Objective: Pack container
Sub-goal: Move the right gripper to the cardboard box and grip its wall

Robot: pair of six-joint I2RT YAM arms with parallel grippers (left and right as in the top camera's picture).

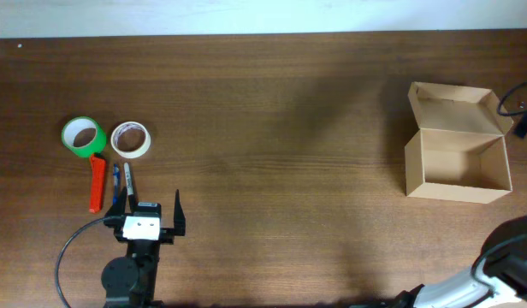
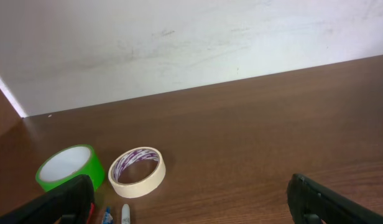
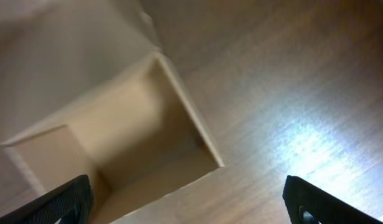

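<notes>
– Left gripper stands wide apart and empty, low over the bench, just beside the pens. Right gripper is apart too, holding nothing, looking down into the box from close by.

– And the box from the left one?

– Well apart, at the bench's far right, flap back, nothing inside.

– What could go wrong?

– The pens lie close beside the cutter, so a grab may catch two or knock one askew. The tapes lie flat, and fingers could slide off a rim. It's a long carry across. The box looks light and nothing holds it; a bump on its wall might shove it.
</notes>
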